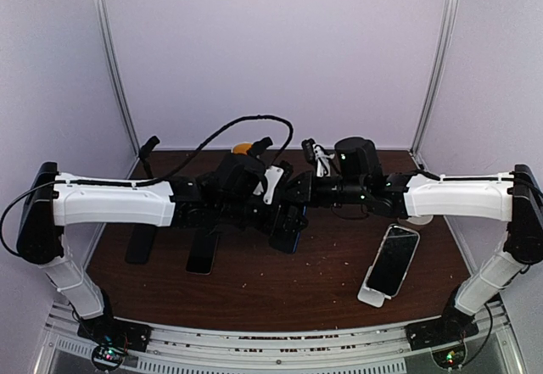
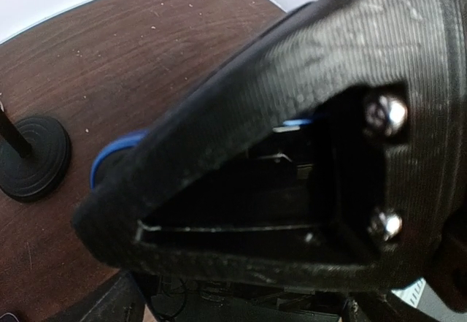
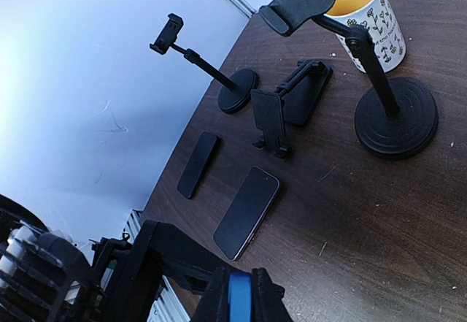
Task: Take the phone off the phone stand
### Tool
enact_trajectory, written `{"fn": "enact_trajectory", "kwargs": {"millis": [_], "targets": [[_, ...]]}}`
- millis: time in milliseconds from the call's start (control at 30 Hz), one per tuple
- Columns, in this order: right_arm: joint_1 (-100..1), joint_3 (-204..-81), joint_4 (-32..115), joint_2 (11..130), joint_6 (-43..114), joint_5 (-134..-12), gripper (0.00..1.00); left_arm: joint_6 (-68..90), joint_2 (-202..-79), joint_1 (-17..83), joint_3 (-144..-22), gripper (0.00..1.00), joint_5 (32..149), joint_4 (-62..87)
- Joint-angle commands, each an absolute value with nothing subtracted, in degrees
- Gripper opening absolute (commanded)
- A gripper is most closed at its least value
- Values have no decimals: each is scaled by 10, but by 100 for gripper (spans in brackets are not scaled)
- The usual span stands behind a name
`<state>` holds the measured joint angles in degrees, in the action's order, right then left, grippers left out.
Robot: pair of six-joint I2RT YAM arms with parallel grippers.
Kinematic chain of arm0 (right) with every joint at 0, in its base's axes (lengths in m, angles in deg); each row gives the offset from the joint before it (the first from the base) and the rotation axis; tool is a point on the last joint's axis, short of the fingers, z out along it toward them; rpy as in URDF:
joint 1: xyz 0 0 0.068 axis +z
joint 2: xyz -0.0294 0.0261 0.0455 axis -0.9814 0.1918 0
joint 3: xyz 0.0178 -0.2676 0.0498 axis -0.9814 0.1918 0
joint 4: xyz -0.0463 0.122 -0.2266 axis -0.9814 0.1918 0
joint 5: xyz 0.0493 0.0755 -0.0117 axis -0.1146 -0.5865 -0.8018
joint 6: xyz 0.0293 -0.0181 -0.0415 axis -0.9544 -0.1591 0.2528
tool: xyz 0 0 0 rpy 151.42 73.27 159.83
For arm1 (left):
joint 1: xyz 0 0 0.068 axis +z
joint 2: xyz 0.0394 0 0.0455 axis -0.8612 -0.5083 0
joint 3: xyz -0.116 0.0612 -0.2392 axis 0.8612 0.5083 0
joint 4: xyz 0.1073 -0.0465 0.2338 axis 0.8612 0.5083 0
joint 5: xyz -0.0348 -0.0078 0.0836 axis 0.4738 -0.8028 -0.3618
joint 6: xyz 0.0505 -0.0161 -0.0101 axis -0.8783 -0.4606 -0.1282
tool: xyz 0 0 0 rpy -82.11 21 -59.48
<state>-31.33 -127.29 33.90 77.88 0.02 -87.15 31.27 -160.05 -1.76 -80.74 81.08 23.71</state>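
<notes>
Grip, right: my right gripper (image 3: 239,289) is clamped shut, and a blue strip sits pinched between its fingers (image 3: 216,301); from above this reads as a blue-edged phone (image 1: 290,228) hanging in mid-air over the table's middle
Grip, left: my left gripper (image 1: 278,208) stands spread wide, right up against the same phone; I cannot tell whether its pads touch it
Left wrist view: a ribbed black part with two screws fills the middle and right of it, with bare wood, a round stand base, pale wall and a sliver of blue edge showing past it
Task phone: the standing phone (image 1: 392,259) leans back in its white stand (image 1: 371,296) at the near right of the wooden table (image 1: 254,298), below my right forearm and apart from both grippers
Left side: a left flat phone (image 1: 140,242) and a second flat phone (image 1: 202,253) lie face up, side by side, under my left forearm
Far side: a round-base stand (image 3: 398,121), a flowered mug (image 3: 368,19) behind it, a folding stand (image 3: 292,99) and a clamp stand (image 3: 237,88) crowd the far edge
Open room: bare wood lies near the front edge, between the flat phones and the white stand
Edges: walls close the far, left and right sides; my two arms meet head-on across the middle
</notes>
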Motion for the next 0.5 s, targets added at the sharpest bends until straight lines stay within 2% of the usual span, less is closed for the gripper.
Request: {"fn": "enact_trajectory", "kwargs": {"millis": [0,333,467], "targets": [[-310,-1266,314,752,4,-869,0,317,-1614,-19,-828,92,827,222],[-310,-1254,300,739,10,-873,0,312,-1617,-19,-829,67,835,213],[-310,-1259,304,741,12,-874,4,307,-1614,-19,-829,58,830,217]]}}
